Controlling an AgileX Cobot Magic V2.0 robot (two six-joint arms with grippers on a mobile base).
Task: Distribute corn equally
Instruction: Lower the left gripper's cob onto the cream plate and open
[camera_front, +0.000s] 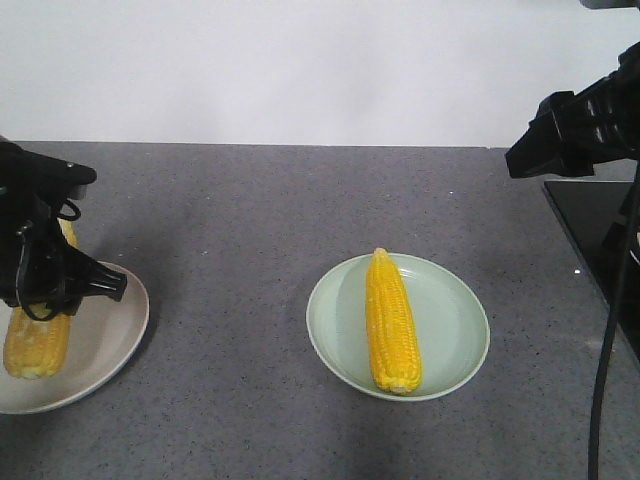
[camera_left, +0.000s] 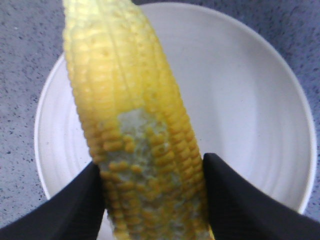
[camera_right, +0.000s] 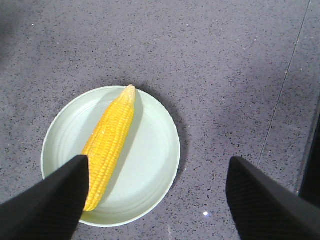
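The cob (camera_left: 135, 145) between the left gripper (camera_left: 152, 200) fingers could roll off the white plate (camera_left: 250, 100) if let go while tilted (its kernels look slick); the jaws flank it, apparently clamped; the right gripper (camera_right: 157, 195), spread wide, hovers toward five o'clock of the green plate (camera_right: 150, 150), where the second cob (camera_right: 110, 145) lies across the middle.

Left claw (camera_left: 152, 200) closed on a cob; right claw (camera_right: 155, 192) raised, jaws spread wide.
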